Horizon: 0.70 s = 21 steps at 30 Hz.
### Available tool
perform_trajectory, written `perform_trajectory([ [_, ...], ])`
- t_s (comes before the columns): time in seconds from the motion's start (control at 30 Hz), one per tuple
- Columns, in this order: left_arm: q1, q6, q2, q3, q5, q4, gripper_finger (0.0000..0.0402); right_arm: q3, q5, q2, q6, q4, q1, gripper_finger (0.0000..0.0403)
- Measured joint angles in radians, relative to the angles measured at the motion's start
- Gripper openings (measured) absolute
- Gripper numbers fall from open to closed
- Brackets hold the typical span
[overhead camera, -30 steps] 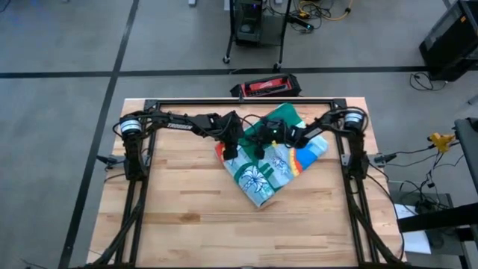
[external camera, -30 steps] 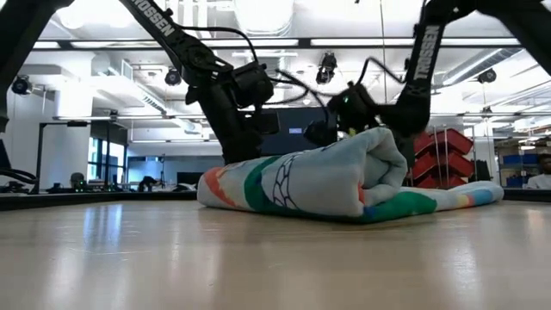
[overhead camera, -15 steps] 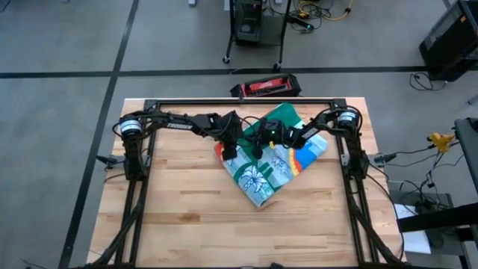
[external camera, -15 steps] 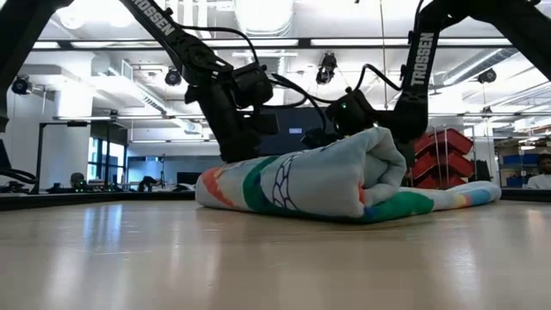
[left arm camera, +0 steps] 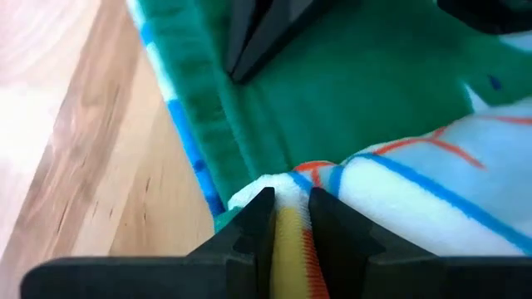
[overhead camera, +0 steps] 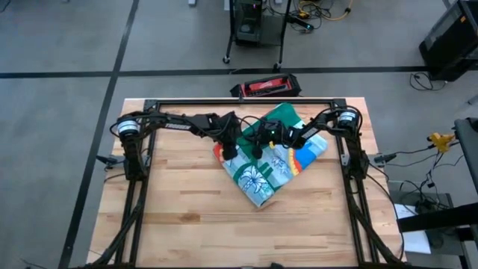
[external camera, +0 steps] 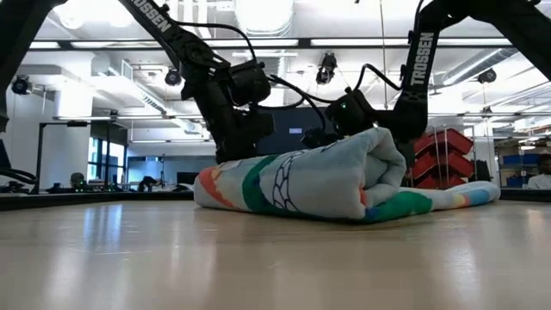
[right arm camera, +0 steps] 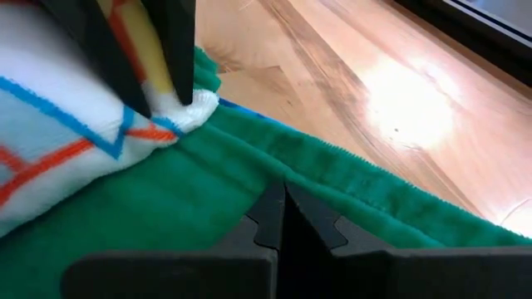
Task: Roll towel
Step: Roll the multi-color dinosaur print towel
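Your soft striped tropical-print towel with green border [overhead camera: 269, 161] lies bunched at the table's twelve o'clock, only partly rolled. The left gripper [left arm camera: 284, 218] pinches its roll edge; the right gripper [right arm camera: 281, 218] is closed, empty.

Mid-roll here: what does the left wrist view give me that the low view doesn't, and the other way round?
Only the left wrist view shows the left gripper pinching a folded edge of the towel, the fingers clamped on a yellow and white fold beside the green side. Only the low view shows the whole bundle as a thick roll on the table, with a flat tail trailing out, and the right gripper behind it. Both show the towel and the wooden table.
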<state>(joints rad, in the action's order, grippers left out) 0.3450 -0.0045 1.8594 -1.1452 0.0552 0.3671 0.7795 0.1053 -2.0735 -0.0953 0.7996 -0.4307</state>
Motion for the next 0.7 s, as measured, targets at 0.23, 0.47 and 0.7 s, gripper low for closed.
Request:
perform_trajectory([
  [0.23, -0.004, -0.099, -0.024, 0.0, -0.017, 0.046, 0.0063, 0.0, -0.004, -0.001, 0.001, 0.001, -0.001, 0.0],
  [0.47, -0.028, -0.116, -0.03, 0.043, -0.031, 0.007, 0.0063, -0.001, -0.004, -0.001, 0.001, 0.002, -0.002, 0.0],
  [0.7, -0.033, -0.121, -0.033, 0.079, -0.03, -0.043, 0.0063, -0.007, -0.016, 0.033, -0.037, -0.028, 0.001, 0.0],
])
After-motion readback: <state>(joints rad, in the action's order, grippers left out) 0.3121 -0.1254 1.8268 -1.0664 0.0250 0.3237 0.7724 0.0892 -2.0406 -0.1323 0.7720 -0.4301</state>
